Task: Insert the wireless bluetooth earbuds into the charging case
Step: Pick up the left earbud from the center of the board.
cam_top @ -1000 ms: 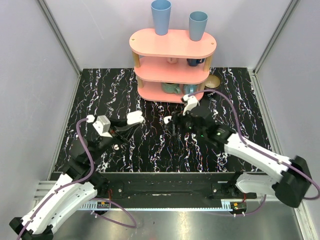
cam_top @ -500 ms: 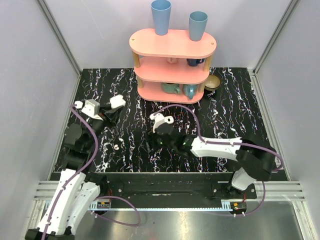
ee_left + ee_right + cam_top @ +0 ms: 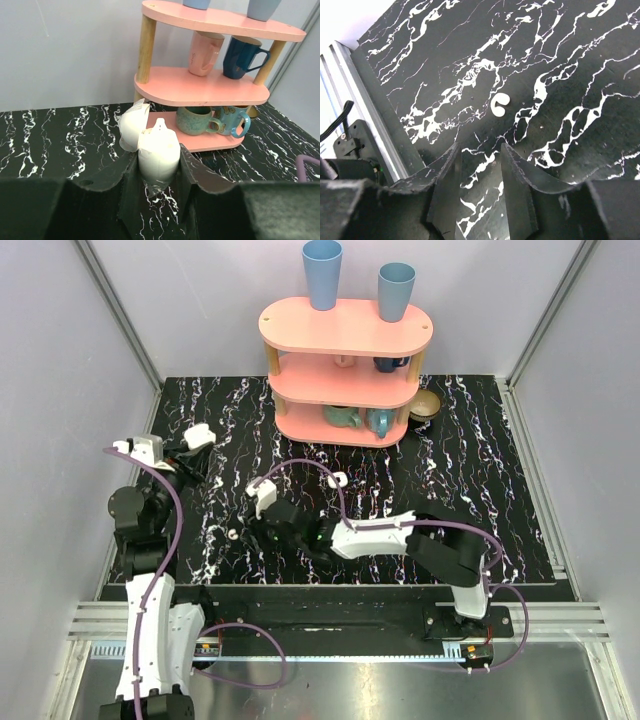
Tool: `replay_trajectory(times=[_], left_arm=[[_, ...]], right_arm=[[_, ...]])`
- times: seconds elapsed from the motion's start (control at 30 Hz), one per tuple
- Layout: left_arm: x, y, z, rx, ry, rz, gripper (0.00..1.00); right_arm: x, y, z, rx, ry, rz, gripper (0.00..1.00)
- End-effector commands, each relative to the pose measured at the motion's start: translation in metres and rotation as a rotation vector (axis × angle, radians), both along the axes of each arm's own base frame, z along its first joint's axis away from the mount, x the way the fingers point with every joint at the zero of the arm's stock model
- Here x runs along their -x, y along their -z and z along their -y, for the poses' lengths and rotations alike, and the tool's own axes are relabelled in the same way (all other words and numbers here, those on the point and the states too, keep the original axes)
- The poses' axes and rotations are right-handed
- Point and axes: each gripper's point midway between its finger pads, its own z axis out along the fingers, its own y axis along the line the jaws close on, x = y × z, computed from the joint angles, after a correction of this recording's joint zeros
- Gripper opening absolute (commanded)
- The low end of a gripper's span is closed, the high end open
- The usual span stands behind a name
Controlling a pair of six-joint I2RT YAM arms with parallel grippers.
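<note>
My left gripper (image 3: 159,162) is shut on the white charging case (image 3: 159,150), holding it upright above the table with its lid (image 3: 132,124) hinged open. In the top view the case (image 3: 200,433) sits at the far left with the left gripper (image 3: 188,448). One white earbud (image 3: 499,103) lies on the black marbled table just ahead of my right gripper (image 3: 480,152), which is open and empty. In the top view this earbud (image 3: 232,535) lies left of the right gripper (image 3: 255,530). A second small white piece (image 3: 338,479) lies mid-table.
A pink three-tier shelf (image 3: 345,325) stands at the back with blue cups (image 3: 322,273) on top and mugs (image 3: 196,120) on its lower tiers. A round brown object (image 3: 426,405) lies right of it. A metal rail (image 3: 365,100) runs along the table's near edge.
My left arm has drawn back to the far left with the case. My right arm has swung left across the table to the earbud near the front left.
</note>
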Motion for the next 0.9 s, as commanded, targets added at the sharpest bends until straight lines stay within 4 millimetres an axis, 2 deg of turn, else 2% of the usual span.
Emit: replay_trajectory(times=[0.0,0.07,0.13,0.17,0.23,0.27,0.33,0.37,0.4,0.43,0.47,0.5,0.53,0.57,0.87], left_arm=[[0.001,-0.012,-0.009,-0.014,-0.026,0.019,0.0],[0.001,-0.013,-0.013,-0.009,-0.04,0.018,0.0],[0.001,-0.013,-0.016,-0.002,-0.055,0.015,0.0],[0.001,-0.013,-0.018,0.001,-0.063,0.008,0.0],[0.0,-0.013,-0.022,0.004,-0.078,-0.001,0.0],[0.0,-0.013,-0.022,0.001,-0.081,-0.004,0.0],[0.001,-0.015,-0.021,-0.004,-0.077,0.0,0.0],[0.002,-0.016,-0.021,-0.007,-0.076,0.001,0.0],[0.002,-0.016,-0.021,-0.01,-0.072,0.001,0.0],[0.002,-0.016,-0.02,-0.014,-0.066,0.0,0.0],[0.003,-0.016,-0.019,-0.016,-0.062,-0.005,0.0],[0.003,-0.015,-0.018,-0.019,-0.06,-0.007,0.0],[0.004,-0.015,-0.018,-0.023,-0.061,-0.007,0.0],[0.004,-0.014,-0.018,-0.025,-0.06,-0.011,0.0],[0.005,-0.011,-0.015,-0.025,-0.038,-0.021,0.0]], right_arm=[[0.001,-0.019,-0.034,-0.059,-0.081,0.054,0.43],[0.001,-0.007,-0.039,-0.042,-0.095,0.043,0.41],[0.003,-0.007,-0.047,-0.054,-0.108,0.04,0.4],[0.003,0.0,-0.05,-0.047,-0.117,0.028,0.4],[0.005,-0.003,-0.061,-0.053,-0.137,0.029,0.39],[0.006,0.008,-0.063,-0.029,-0.144,0.02,0.39],[0.005,0.004,-0.071,-0.035,-0.152,0.026,0.39],[0.007,0.016,-0.072,-0.009,-0.153,0.014,0.39],[0.005,0.012,-0.077,-0.012,-0.147,0.017,0.39],[0.003,0.015,-0.079,0.001,-0.143,0.015,0.38],[0.003,0.027,-0.078,0.033,-0.141,0.004,0.38],[0.001,0.023,-0.081,0.029,-0.135,0.007,0.38],[-0.001,0.027,-0.081,0.045,-0.124,0.002,0.38],[-0.002,0.038,-0.077,0.082,-0.112,-0.012,0.39],[-0.002,0.057,-0.078,0.141,-0.095,-0.06,0.38]])
